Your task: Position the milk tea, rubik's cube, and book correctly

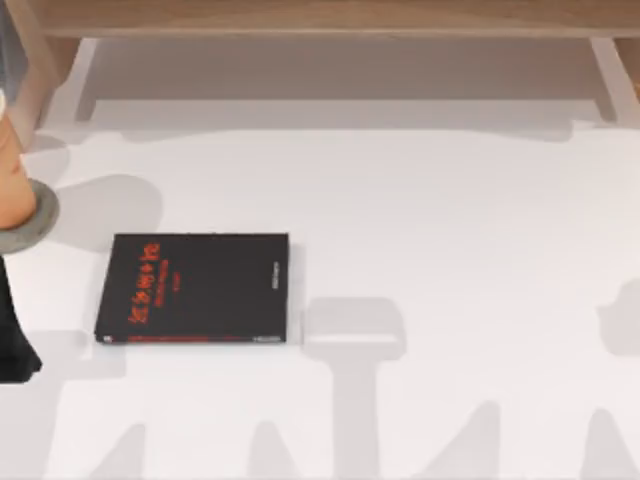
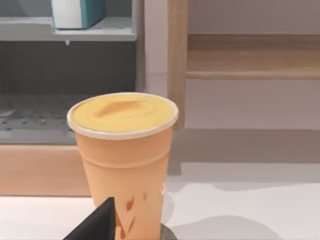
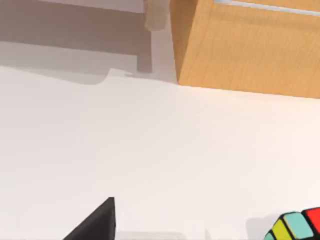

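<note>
The milk tea (image 1: pixel 10 170) stands upright on a flat grey coaster (image 1: pixel 30 228) at the table's far left edge. In the left wrist view the cup (image 2: pixel 125 160) is close ahead, orange-brown with a paler lid. A black part of my left gripper (image 2: pixel 97 226) sits low beside the cup's base; I cannot tell whether it touches. The left arm (image 1: pixel 10 345) is dark at the left edge. A carton (image 2: pixel 77 12), light blue with a white face, stands on a grey shelf. The rubik's cube (image 3: pixel 297 227) lies on the table beside my right gripper (image 3: pixel 97 224).
A black book with red lettering (image 1: pixel 195 288) lies flat at the table's left-centre. A wooden shelf unit (image 1: pixel 330 20) runs along the back edge. A wooden cabinet (image 3: pixel 240 50) stands beyond the cube. A wooden post (image 2: pixel 177 60) rises behind the cup.
</note>
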Robot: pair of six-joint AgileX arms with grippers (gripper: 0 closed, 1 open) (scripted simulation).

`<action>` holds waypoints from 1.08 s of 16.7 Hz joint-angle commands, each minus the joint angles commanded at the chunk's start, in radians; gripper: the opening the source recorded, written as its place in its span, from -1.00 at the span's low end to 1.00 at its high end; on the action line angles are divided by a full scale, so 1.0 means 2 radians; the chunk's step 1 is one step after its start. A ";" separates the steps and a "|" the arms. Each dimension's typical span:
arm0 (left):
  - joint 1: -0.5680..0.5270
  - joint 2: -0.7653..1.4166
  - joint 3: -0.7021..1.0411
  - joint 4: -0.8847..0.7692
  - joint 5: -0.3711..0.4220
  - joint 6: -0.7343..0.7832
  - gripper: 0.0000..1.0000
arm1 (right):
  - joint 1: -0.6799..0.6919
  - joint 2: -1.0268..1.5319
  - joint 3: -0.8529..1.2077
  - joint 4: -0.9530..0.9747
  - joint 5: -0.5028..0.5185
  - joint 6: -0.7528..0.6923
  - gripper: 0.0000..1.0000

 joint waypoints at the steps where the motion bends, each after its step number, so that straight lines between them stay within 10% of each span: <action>1: 0.000 0.000 0.000 0.000 0.000 0.000 1.00 | -0.010 0.047 0.034 -0.027 0.000 -0.015 1.00; 18: 0.000 0.000 0.000 0.000 0.000 0.000 1.00 | -0.159 0.697 0.551 -0.429 0.000 -0.240 1.00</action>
